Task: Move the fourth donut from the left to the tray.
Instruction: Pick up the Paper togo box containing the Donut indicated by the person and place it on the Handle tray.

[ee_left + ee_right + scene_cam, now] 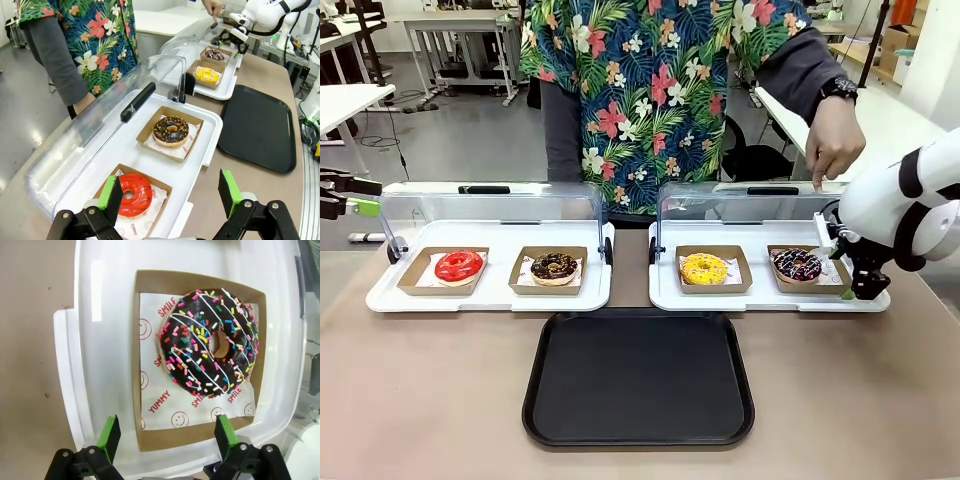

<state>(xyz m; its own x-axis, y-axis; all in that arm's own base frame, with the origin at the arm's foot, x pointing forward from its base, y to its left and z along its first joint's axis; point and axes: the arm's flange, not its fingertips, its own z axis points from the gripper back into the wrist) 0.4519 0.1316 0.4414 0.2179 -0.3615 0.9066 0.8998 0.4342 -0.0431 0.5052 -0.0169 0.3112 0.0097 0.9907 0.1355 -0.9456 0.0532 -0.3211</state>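
**Right gripper lines up on the sprinkled chocolate donut**

We're over the right-hand white display tray (665,292). The right gripper (166,435) hangs with its jaws spread wide and nothing in them, green pads poised at the near edge of the brown cardboard holder (136,340). In that holder sits the fourth donut (190,340), with chocolate icing, white drizzle and coloured sprinkles, not lifted yet. I'd judge the arm is going for the cardboard rather than the icing (whether the pads touch it, I can't tell). Across the table a person's hand (833,148) has a finger on the raised clear lid (740,205), seemingly keeping it up so the arm can get in. The black tray (638,378) lies front and centre, bare and close for a short carry. The left gripper (169,192) hovers open by the red-iced donut (134,194), well out of the way.
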